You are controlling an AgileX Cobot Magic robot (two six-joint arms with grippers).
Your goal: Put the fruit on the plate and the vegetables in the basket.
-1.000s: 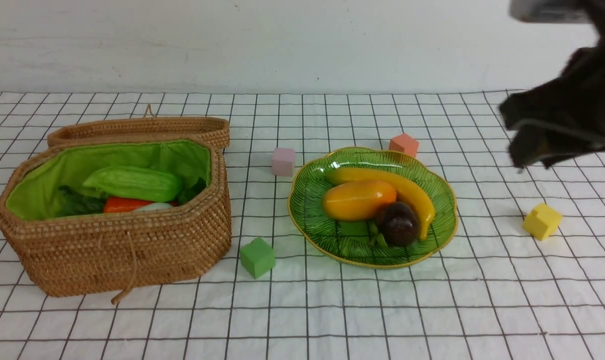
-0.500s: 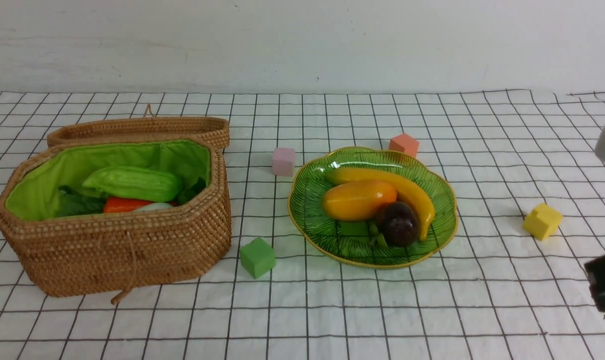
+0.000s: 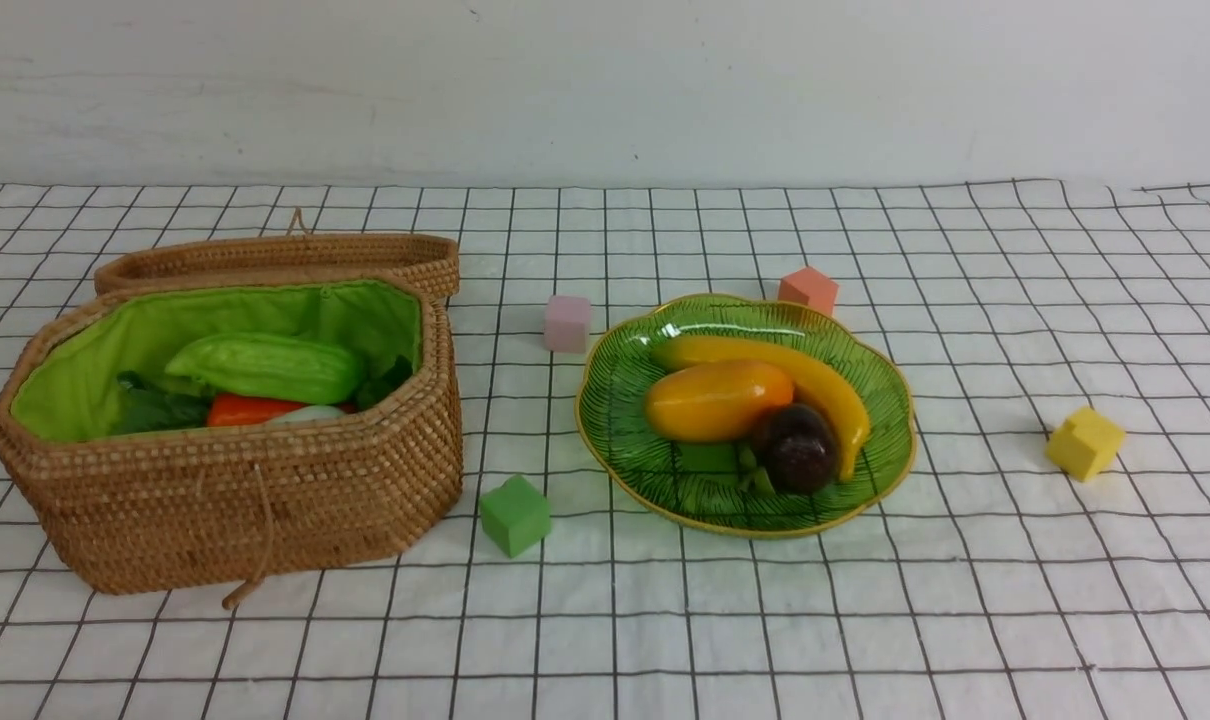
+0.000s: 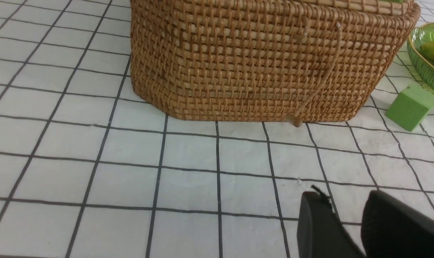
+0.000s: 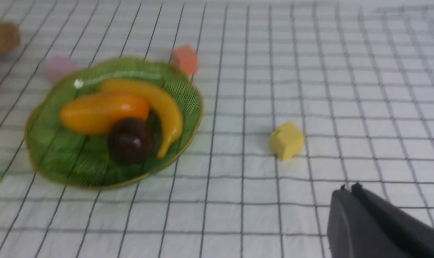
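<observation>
The green glass plate (image 3: pixel 645 470) holds the mango (image 3: pixel 717 400), the banana (image 3: pixel 815 380) and the dark round fruit (image 3: pixel 795 448); all show in the right wrist view too, plate (image 5: pixel 59 157). The wicker basket (image 3: pixel 245 510) holds the light green gourd (image 3: pixel 265 366), the orange-red piece (image 3: pixel 250 409) and dark leaves (image 3: pixel 155 408). Neither arm shows in the front view. My left gripper (image 4: pixel 346 204) is open and empty, low over the cloth in front of the basket (image 4: pixel 260 64). My right gripper (image 5: pixel 349 189) is shut and empty, over the cloth near the yellow cube (image 5: pixel 287 139).
Foam cubes lie on the checked cloth: green (image 3: pixel 514 514) between basket and plate, pink (image 3: pixel 567 322) and salmon (image 3: pixel 808 290) behind the plate, yellow (image 3: pixel 1084 441) at the right. The basket's lid (image 3: pixel 285 258) lies open behind it. A white wall stands at the back.
The right arm, high at the right edge of the front view a second ago, moved out of that view. The fruit, vegetables and cubes have not moved.
</observation>
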